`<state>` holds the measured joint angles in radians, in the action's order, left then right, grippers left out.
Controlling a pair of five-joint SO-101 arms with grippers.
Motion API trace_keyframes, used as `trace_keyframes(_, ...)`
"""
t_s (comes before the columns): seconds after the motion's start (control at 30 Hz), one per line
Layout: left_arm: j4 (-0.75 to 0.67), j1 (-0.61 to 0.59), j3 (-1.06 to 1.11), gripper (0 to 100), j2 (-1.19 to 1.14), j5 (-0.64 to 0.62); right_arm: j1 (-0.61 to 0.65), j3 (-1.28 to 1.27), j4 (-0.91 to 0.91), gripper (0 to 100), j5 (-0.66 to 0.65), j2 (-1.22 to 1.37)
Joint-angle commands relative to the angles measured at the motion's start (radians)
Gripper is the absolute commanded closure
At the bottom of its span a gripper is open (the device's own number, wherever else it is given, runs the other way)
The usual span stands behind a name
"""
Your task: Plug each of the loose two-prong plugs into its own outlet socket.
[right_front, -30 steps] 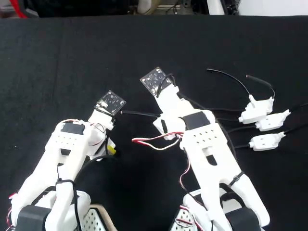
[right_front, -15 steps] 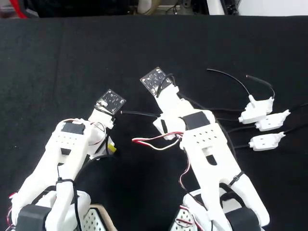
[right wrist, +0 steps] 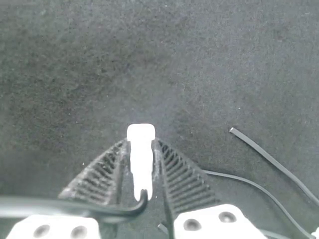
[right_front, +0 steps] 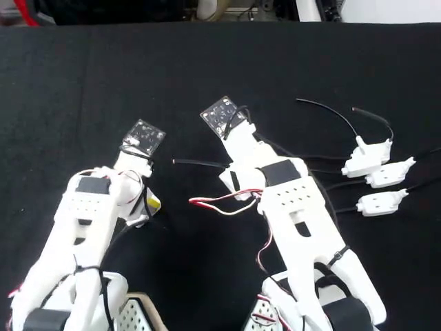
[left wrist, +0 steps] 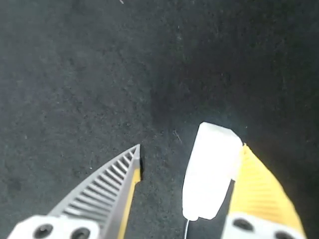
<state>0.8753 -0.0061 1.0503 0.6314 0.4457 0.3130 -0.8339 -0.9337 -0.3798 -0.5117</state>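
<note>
Shifted L end effector [left wrist: 189,148] away from R arm, wide, white plug [left wrist: 209,169] against one finger, unclamped. Kept R end effector [right wrist: 141,144] clamped on 2nd plug [right wrist: 140,162]. No plugging yet; sockets [right_front: 377,202] well apart.

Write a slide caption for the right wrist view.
Right claw clamps a white plug; black table and loose wires beyond.
</note>
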Motion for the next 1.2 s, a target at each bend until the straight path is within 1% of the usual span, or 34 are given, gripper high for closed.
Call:
trace_keyframes(0.0, 0.003, -0.007, 0.028, 71, 0.123, -0.009, -0.014, 0.005, 0.02, 98.7, -0.006, -0.022)
trace_keyframes(0.07, -0.002, -0.012, 0.056, 71, 0.189, -0.021, -0.014, 0.005, 0.02, 98.7, -0.006, -0.022)
trace_keyframes(0.13, -0.038, -0.013, 0.094, 71, 0.239, -0.041, -0.014, 0.005, 0.023, 98.7, -0.006, -0.022)
trace_keyframes(0.2, -0.071, -0.013, 0.139, 71, 0.275, -0.035, -0.015, -0.002, 0.037, 98.7, -0.006, -0.022)
trace_keyframes(0.27, -0.081, -0.015, 0.159, 71, 0.285, -0.029, -0.015, -0.01, 0.046, 98.7, -0.006, -0.022)
trace_keyframes(0.4, -0.075, -0.058, 0.15, 71, 0.295, -0.026, -0.015, -0.01, 0.046, 98.7, -0.006, -0.022)
trace_keyframes(0.57, -0.075, -0.064, 0.131, 71, 0.296, -0.048, -0.015, -0.01, 0.046, 98.7, -0.006, -0.022)
trace_keyframes(0.6, -0.06, -0.077, 0.107, 71, 0.299, -0.072, -0.015, -0.01, 0.046, 98.7, -0.006, -0.022)
trace_keyframes(0.67, 0.035, -0.081, 0.042, 71, 0.322, -0.097, -0.015, -0.01, 0.046, 98.7, -0.006, -0.022)
trace_keyframes(0.73, 0.123, -0.03, 0.022, 71, 0.358, -0.095, -0.015, -0.01, 0.046, 98.7, -0.006, -0.022)
trace_keyframes(0.83, 0.212, 0.084, 0.065, 71, 0.442, -0.078, -0.015, -0.01, 0.046, 98.7, -0.006, -0.022)
trace_keyframes(0.93, 0.344, 0.236, 0.114, 71, 0.566, 0.015, -0.015, -0.01, 0.046, 98.7, -0.005, -0.022)
trace_keyframes(1.0, 0.416, 0.341, 0.147, 71, 0.663, 0.026, -0.015, -0.01, 0.046, 98.7, -0.005, -0.022)
trace_keyframes(1.03, 0.422, 0.371, 0.168, 71, 0.704, 0.026, -0.015, -0.01, 0.046, 98.7, -0.005, -0.022)
trace_keyframes(1.1, 0.407, 0.381, 0.231, 71, 0.769, 0.034, -0.015, -0.01, 0.046, 98.7, -0.005, -0.022)
trace_keyframes(1.17, 0.361, 0.384, 0.314, 71, 0.764, 0.077, -0.017, -0.01, 0.044, 98.7, -0.003, -0.022)
